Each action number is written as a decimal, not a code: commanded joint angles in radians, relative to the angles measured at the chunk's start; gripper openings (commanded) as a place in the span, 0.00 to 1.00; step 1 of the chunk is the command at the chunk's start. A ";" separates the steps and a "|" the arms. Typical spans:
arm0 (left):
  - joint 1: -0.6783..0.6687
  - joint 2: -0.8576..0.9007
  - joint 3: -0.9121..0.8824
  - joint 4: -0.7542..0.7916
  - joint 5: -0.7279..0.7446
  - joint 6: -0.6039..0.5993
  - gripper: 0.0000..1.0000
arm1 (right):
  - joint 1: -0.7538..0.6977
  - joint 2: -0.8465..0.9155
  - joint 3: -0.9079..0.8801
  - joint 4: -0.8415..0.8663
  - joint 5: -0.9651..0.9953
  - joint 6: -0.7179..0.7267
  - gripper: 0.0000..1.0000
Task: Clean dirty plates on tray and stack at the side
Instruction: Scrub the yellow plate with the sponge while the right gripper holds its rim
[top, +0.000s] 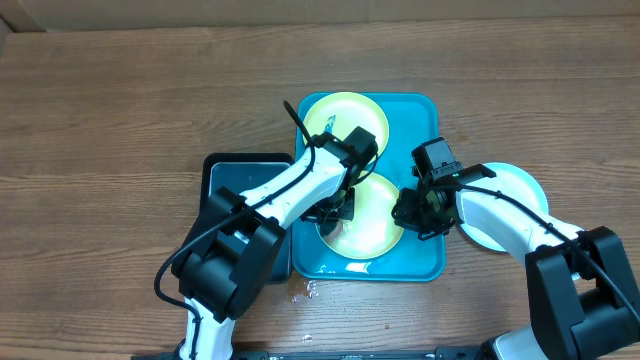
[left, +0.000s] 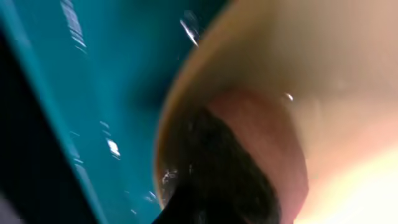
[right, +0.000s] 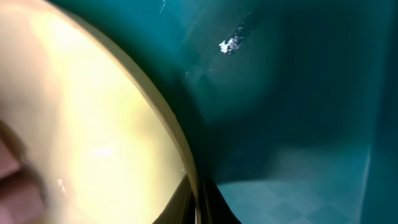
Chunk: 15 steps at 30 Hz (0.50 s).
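A brown wood-grain table (top: 100, 120) filled the overhead view, with the turquoise tray (top: 415, 115) at its middle and a black basin (top: 225, 170) against the tray's left side. Two yellow-green plates lay on the tray, the far plate (top: 335, 112) and the near plate (top: 375, 230). A blue-white plate (top: 510, 185) sat off the tray on bare table at the right, partly under the right arm. The left gripper (top: 338, 208) was down over the near plate's left part and the right gripper (top: 418, 212) at its right rim. Neither showed from above whether it was open or closed. The blurred left wrist view showed a dark mass (left: 211, 174) on the plate, too close to identify. The right wrist view showed dark fingertips gripping the plate's rim. The step looked like wiping the near plate while it was steadied. Next would come more wiping, before carrying it beside the blue-white plate.
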 joint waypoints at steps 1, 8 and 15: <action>0.022 0.024 0.013 0.002 -0.225 -0.035 0.04 | -0.003 0.026 -0.008 -0.003 0.066 0.016 0.04; 0.061 0.024 0.054 0.117 0.053 -0.006 0.04 | -0.003 0.026 -0.008 -0.006 0.066 0.016 0.04; 0.056 0.046 0.008 0.307 0.397 -0.005 0.04 | -0.003 0.026 -0.008 -0.008 0.066 0.015 0.04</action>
